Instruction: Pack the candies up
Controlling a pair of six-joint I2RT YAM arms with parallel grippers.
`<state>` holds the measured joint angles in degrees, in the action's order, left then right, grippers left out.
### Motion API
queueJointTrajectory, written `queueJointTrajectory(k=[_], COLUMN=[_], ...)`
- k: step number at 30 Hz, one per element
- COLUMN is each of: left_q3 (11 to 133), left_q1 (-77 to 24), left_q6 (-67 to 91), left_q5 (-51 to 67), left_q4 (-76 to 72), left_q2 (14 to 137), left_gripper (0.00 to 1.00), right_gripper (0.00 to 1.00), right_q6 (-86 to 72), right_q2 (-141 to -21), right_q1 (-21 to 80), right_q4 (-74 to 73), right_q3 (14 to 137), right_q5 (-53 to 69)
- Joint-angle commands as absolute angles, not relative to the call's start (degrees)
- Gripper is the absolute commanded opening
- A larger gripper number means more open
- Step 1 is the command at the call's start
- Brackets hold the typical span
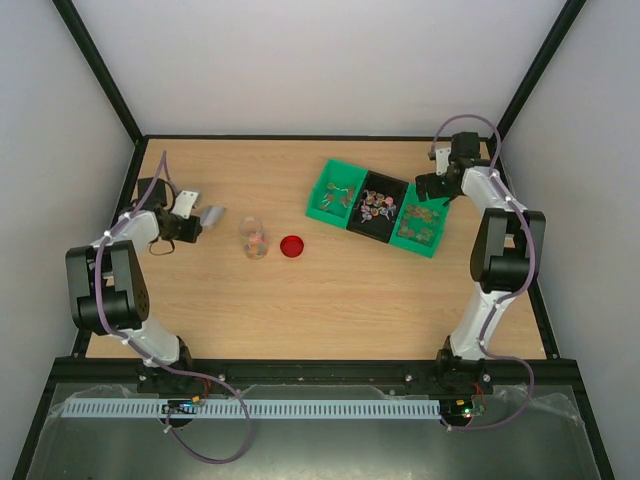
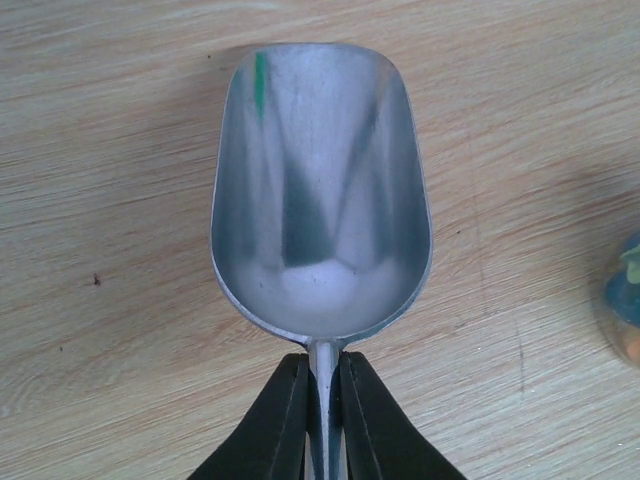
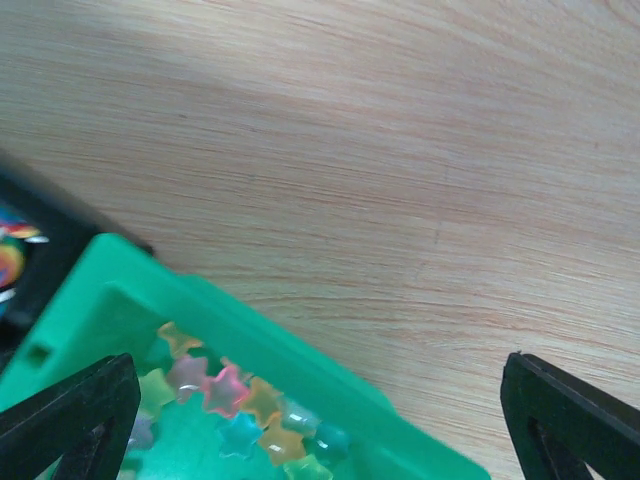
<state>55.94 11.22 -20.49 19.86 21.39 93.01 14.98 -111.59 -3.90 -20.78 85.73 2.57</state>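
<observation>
The candies [image 1: 377, 206] lie in a row of three bins: a green bin [image 1: 326, 177], a black bin [image 1: 384, 182] and a green bin [image 1: 436, 243]. A small clear jar [image 1: 254, 240] holding a few candies stands mid-table, and its edge shows in the left wrist view [image 2: 625, 300]. My left gripper [image 1: 190, 226] is shut on the handle of the silver scoop [image 2: 320, 200], whose bowl is empty and just above the wood. My right gripper [image 3: 318, 400] is open over the far corner of the right green bin [image 3: 300, 350], above star-shaped candies [image 3: 230, 390].
A red round lid [image 1: 292, 246] lies right of the jar. The black bin's corner [image 3: 40, 235] shows at the left of the right wrist view. Black frame posts and white walls close in the table on three sides.
</observation>
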Motion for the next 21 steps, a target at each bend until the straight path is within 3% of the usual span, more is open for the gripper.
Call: queueJointTrajectory(k=[1,8,12,21], left_q3=[54.4,49.8,48.9,51.1], left_q1=[11.4,11.5,11.5,11.7], left_q6=[-22.8,-26.5,-27.3,-25.7], left_q5=[19.3,18.5,17.9,19.6], left_q4=[19.5,21.3,22.6,26.0], left_q2=[94.3,92.7,92.0,87.7], left_gripper=[0.06,0.2,0.23,0.37], right_gripper=[0.99,0.99,1.0,0.86], right_q6=[18.1,17.0,16.8,16.5], right_q2=[-106.1,-100.9,-99.0,-97.4], right_q1=[-4.0,-4.0,-3.6,4.7], right_q4=[-28.1,-31.3,-31.5,-29.6], right_q3=[88.8,89.3,87.2,81.2], right_q5=[9.3,23.5,30.6,32.5])
